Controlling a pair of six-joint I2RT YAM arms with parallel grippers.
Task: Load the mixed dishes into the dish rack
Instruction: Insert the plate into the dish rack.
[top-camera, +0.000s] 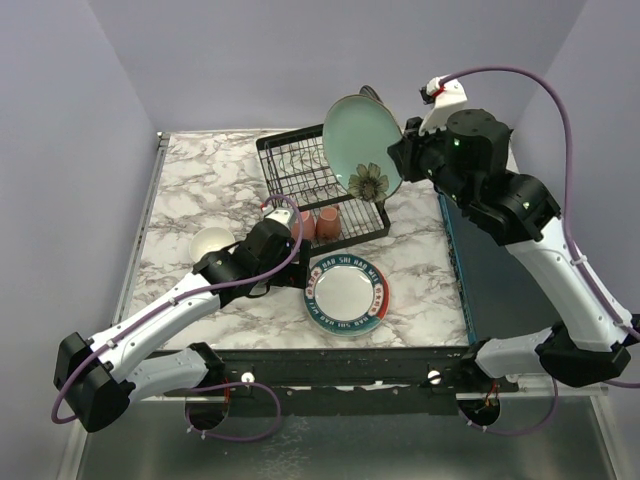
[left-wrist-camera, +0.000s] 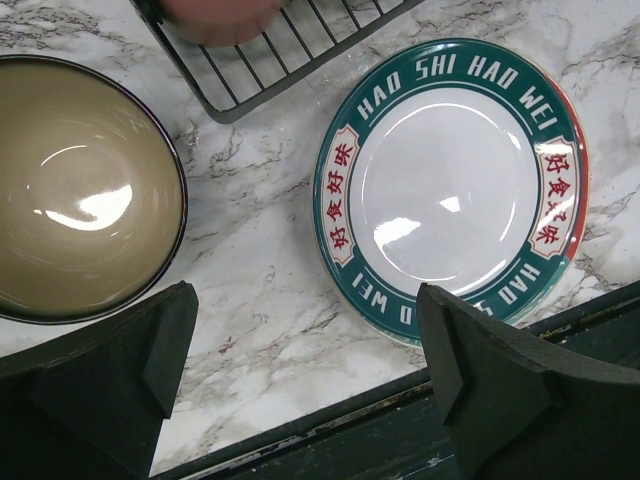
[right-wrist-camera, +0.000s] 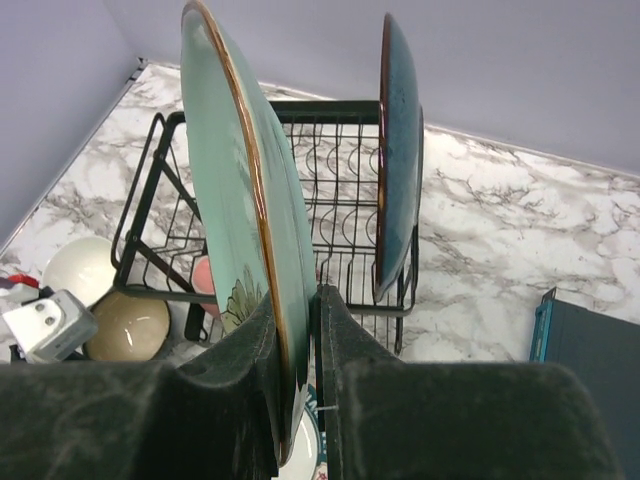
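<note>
My right gripper is shut on the rim of the pale green flowered plate, holding it on edge above the dish rack. A dark teal-blue plate stands upright in the rack's upper slots. Two pink mugs sit on the rack's lower tray. My left gripper hangs open over bare marble, between a dark bowl with tan inside and a white plate with a lettered teal rim. A white bowl sits left of the rack.
A dark teal flat slab lies along the table's right edge. The rack's front corner is close beyond my left gripper. The table's black front rail runs just below my left fingers.
</note>
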